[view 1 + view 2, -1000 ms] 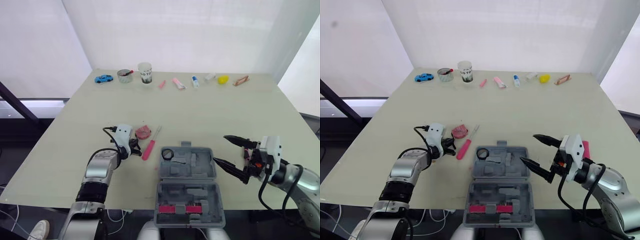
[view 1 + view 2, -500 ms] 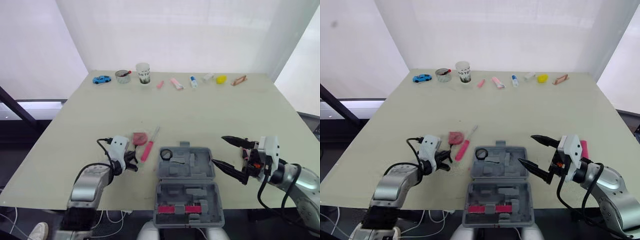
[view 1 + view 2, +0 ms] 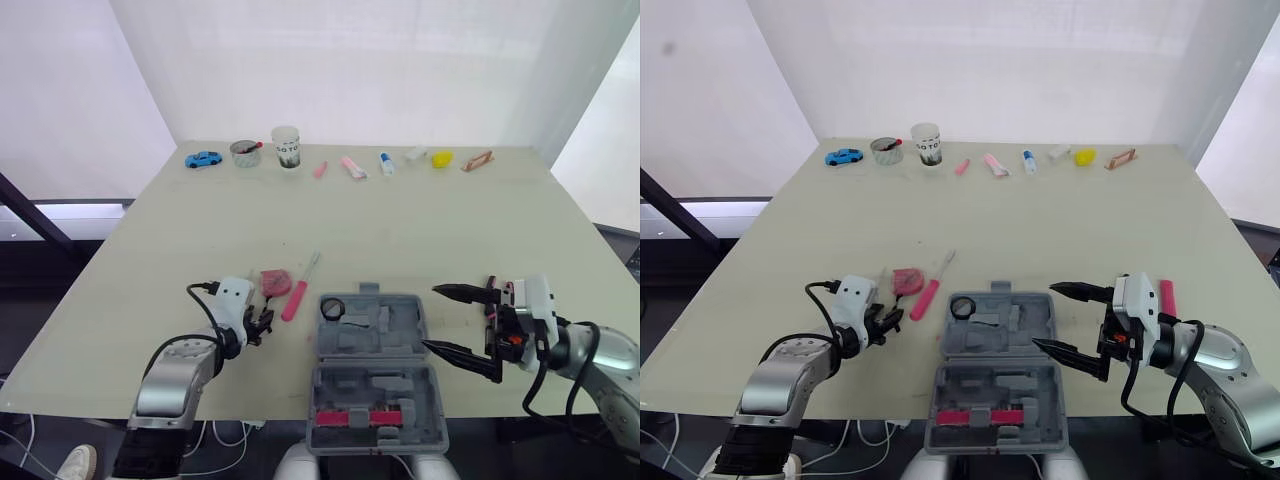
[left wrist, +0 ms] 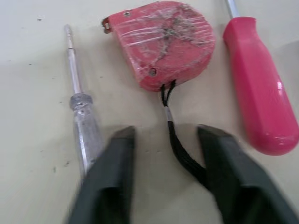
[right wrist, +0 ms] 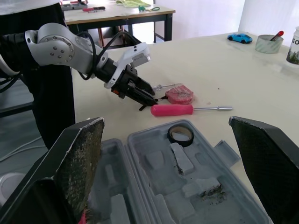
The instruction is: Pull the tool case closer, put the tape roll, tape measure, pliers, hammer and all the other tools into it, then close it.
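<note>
The grey tool case [image 3: 375, 365] lies open at the table's near edge, with the black tape roll [image 3: 333, 308] in its far left corner. To its left lie the red tape measure [image 3: 274, 282], a pink-handled screwdriver [image 3: 296, 296] and a small clear screwdriver [image 4: 84, 130]. My left gripper [image 3: 258, 325] is open just in front of the tape measure, and the measure's black strap [image 4: 180, 149] runs between its fingers [image 4: 117, 172]. At the case's right side my right gripper [image 3: 436, 318] is held wide open, holding nothing.
A pink-handled tool [image 3: 1167, 297] lies on the table beside my right wrist. Along the far edge stand a blue toy car [image 3: 203, 159], a tape ring [image 3: 244, 152], a cup [image 3: 286, 147] and several small items. A red part [image 3: 360, 417] sits in the case's near half.
My left gripper was shut and is now open. It drew back toward me, and the tape measure shifted nearer and left. The right gripper shifted slightly.
</note>
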Robot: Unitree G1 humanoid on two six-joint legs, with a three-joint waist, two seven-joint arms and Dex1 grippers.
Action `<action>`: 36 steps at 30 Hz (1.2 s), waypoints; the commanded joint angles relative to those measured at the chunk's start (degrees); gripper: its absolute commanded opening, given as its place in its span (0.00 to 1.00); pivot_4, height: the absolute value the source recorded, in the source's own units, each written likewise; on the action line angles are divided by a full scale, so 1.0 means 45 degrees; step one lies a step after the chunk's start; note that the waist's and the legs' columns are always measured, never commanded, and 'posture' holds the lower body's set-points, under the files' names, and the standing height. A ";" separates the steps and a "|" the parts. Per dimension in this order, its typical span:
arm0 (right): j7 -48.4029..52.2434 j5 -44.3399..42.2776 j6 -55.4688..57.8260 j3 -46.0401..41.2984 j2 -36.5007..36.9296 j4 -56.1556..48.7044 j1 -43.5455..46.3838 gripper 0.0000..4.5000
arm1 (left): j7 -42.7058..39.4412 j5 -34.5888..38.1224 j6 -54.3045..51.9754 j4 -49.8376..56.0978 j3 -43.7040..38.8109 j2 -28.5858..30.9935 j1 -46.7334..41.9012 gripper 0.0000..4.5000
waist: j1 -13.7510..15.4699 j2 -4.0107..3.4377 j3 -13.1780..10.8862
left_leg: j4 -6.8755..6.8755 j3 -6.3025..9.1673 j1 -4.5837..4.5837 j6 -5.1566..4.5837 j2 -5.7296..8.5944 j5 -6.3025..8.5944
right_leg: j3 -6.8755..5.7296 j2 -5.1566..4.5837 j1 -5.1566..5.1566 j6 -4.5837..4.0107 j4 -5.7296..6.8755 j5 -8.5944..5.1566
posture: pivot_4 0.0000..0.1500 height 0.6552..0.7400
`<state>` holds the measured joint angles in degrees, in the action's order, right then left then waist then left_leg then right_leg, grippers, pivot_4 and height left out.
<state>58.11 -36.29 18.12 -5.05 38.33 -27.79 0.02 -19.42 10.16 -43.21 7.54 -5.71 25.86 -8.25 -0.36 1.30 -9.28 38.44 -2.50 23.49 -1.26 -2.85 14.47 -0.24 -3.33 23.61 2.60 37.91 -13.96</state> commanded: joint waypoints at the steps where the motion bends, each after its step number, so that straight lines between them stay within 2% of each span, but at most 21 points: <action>1: 0.0070 -0.0064 -0.0154 -0.0164 0.0070 -0.0097 0.0095 1.00 | 0.0283 -0.0065 0.0297 0.0233 -0.0190 -0.0204 0.0029 0.62 | 0.0012 0.0000 0.0000 | 0.0001 -0.0002 0.0001 0.0000 0.0001 0.0000 | 0.0000 -0.0001 0.0000 0.0000 -0.0001 0.0000 | 1.00 1.00; 10: 0.0028 0.0185 -0.0337 -0.0216 0.0035 -0.0015 -0.0009 1.00 | 0.0492 -0.0140 0.0906 -0.0738 -0.0146 -0.0612 -0.0568 0.62 | 0.0078 0.0001 0.0001 | 0.0004 0.0000 0.0000 0.0000 0.0004 0.0000 | -0.0001 -0.0002 -0.0001 0.0000 0.0003 0.0000 | 1.00 1.00; 11: 0.0010 0.0200 -0.0355 -0.0221 0.0029 -0.0016 -0.0022 1.00 | 0.0496 -0.0144 0.1054 -0.0873 -0.0139 -0.0662 -0.0638 0.51 | 0.0105 0.0001 0.0001 | 0.0004 0.0001 0.0000 0.0000 0.0005 0.0000 | -0.0002 -0.0001 -0.0001 0.0000 0.0003 0.0001 | 1.00 1.00; 14: -0.0031 0.0237 -0.0401 -0.0223 0.0009 -0.0048 -0.0093 1.00 | 0.0531 -0.0195 0.1394 -0.1070 -0.0093 -0.0770 -0.0696 0.32 | 0.0132 0.0002 0.0001 | 0.0006 -0.0001 0.0000 0.0000 0.0005 0.0000 | -0.0001 -0.0001 -0.0001 0.0000 0.0004 0.0001 | 1.00 1.00; 17: -0.0121 0.0324 -0.0448 -0.0152 -0.0067 -0.0136 -0.0219 1.00 | 0.0550 -0.0263 0.1746 -0.1239 -0.0046 -0.0903 -0.0711 0.03 | 0.0173 0.0002 0.0001 | 0.0005 -0.0003 0.0004 0.0000 0.0005 0.0000 | 0.0001 -0.0001 0.0000 0.0000 0.0000 0.0001 | 1.00 1.00; 18: -0.0153 0.0351 -0.0458 -0.0124 -0.0092 -0.0180 -0.0260 1.00 | 0.0562 -0.0284 0.1808 -0.1291 -0.0045 -0.0947 -0.0700 0.01 | 0.0188 0.0002 0.0001 | 0.0004 -0.0002 0.0004 0.0000 0.0005 0.0000 | 0.0000 -0.0001 0.0000 0.0000 -0.0001 0.0001 | 1.00 1.00; 26: -0.0092 0.0329 -0.0411 -0.0093 -0.0039 -0.0275 -0.0409 1.00 | 0.0230 -0.0164 0.1607 -0.0257 -0.0178 -0.0719 0.0384 0.01 | 0.0197 0.0002 0.0002 | 0.0005 -0.0010 -0.0005 0.0000 0.0004 0.0000 | 0.0008 -0.0001 -0.0001 0.0000 0.0002 0.0001 | 1.00 1.00; 32: 0.0242 0.0270 -0.0458 -0.0017 0.0005 -0.0129 -0.0457 1.00 | -0.1567 0.0551 0.0296 0.2372 -0.0620 0.1353 0.2848 0.01 | 0.0049 0.0001 0.0003 | -0.0004 -0.0010 -0.0006 0.0000 -0.0015 0.0001 | 0.0008 0.0006 0.0005 -0.0004 -0.0002 -0.0002 | 1.00 1.00; 36: 0.0448 0.0274 -0.0485 0.0044 -0.0020 0.0010 -0.0426 1.00 | -0.2055 0.0876 -0.0008 0.3584 -0.0853 0.1954 0.4366 0.01 | 0.0034 -0.0001 0.0003 | -0.0007 -0.0007 -0.0028 0.0001 -0.0038 0.0001 | 0.0020 0.0006 0.0000 -0.0052 -0.0001 -0.0030 | 1.00 1.00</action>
<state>59.57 -34.32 17.19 -4.34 37.95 -26.82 -2.03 -27.50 13.18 -42.43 20.57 -9.01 34.22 9.78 -0.21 1.30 -9.27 38.42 -2.54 23.31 -1.26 -3.03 14.48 -0.09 -3.31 23.58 2.35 37.91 -14.10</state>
